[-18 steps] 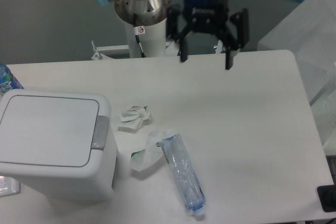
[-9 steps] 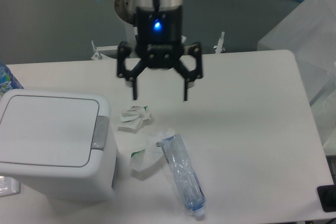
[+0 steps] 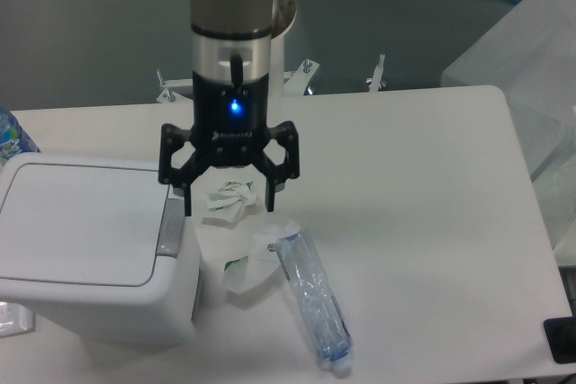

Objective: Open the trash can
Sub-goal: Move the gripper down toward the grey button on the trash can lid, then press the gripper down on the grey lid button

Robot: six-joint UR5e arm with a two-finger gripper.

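The trash can (image 3: 85, 249) is a large white bin at the left of the table, lid flat and closed, with a grey push-button tab (image 3: 170, 227) on its right edge. My gripper (image 3: 229, 209) hangs open just right of the bin's top right corner, fingers pointing down. Its left finger (image 3: 187, 200) is right beside the grey tab, slightly above it. Its right finger (image 3: 270, 197) is just right of a crumpled white paper.
A crumpled white paper wad (image 3: 227, 202) lies under the gripper. A crushed clear plastic bottle (image 3: 312, 298) and a torn wrapper (image 3: 252, 263) lie right of the bin. A blue-labelled bottle (image 3: 9, 137) shows at the far left edge. A translucent box (image 3: 531, 51) stands at the right.
The gripper has travelled from the table's back edge forward and to the left, and lower, ending beside the bin's grey tab. It stays open. The lid has not moved.
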